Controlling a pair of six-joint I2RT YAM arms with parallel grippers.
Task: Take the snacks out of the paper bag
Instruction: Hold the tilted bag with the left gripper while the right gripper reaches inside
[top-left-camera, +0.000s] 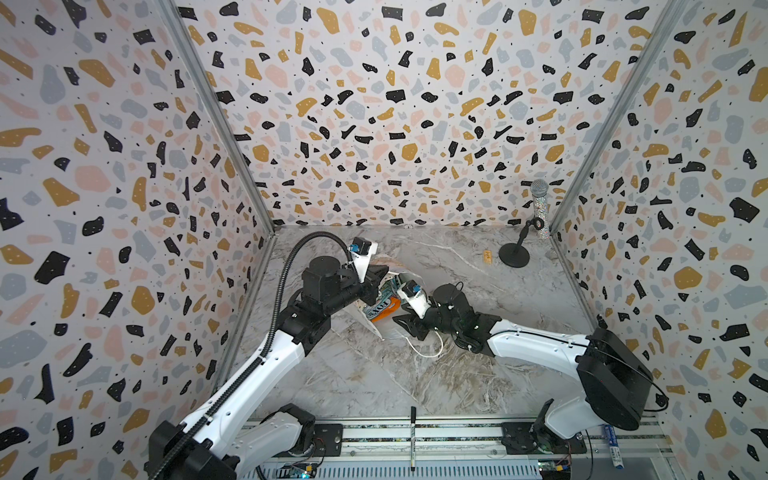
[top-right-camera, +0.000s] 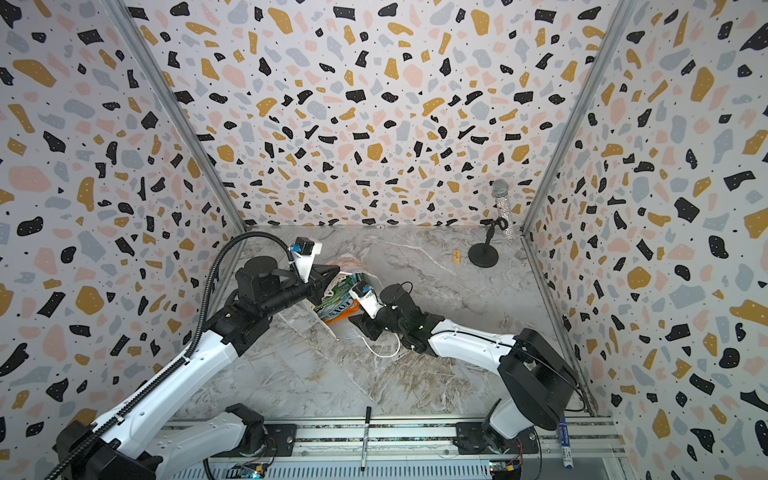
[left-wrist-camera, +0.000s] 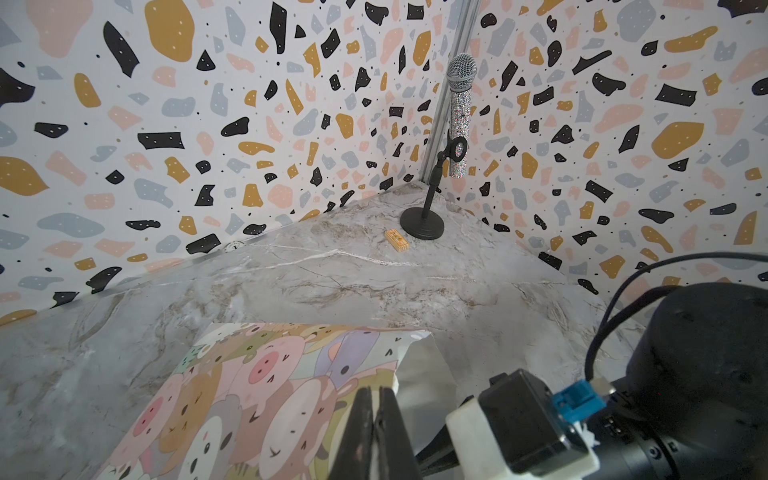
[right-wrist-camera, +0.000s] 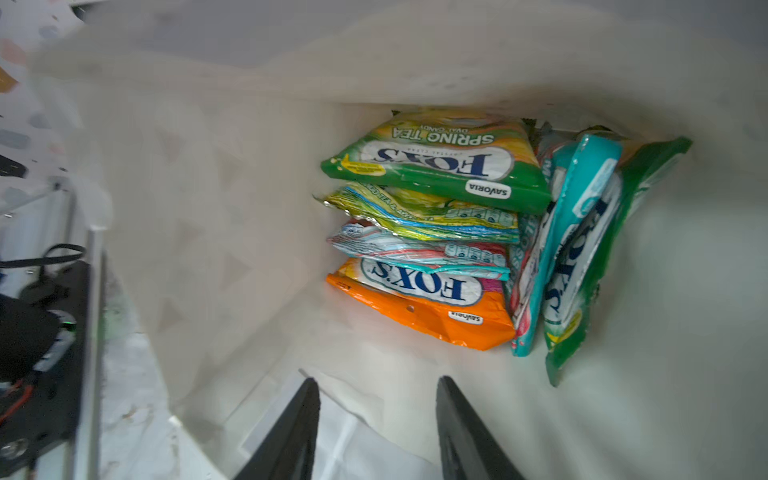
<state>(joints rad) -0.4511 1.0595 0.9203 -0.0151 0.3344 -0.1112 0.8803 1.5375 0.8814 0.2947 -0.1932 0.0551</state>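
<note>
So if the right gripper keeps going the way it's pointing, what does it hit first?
Most likely the orange packet, the snack nearest its fingertips inside the paper bag. The right gripper is open and aimed into the bag's mouth. It may brush the bag's inner wall first; depth is unclear.

— Surface?
— Grey-brown veined marble-look tabletop (top-left-camera: 457, 374).
— Items on it?
— One white paper bag (left-wrist-camera: 257, 395) printed with pastel cartoon animals, on its side, mid-table. One black round-based microphone stand (top-left-camera: 514, 259), far right corner. One small yellow rectangular block (top-left-camera: 487, 257), just beside the stand.
</note>
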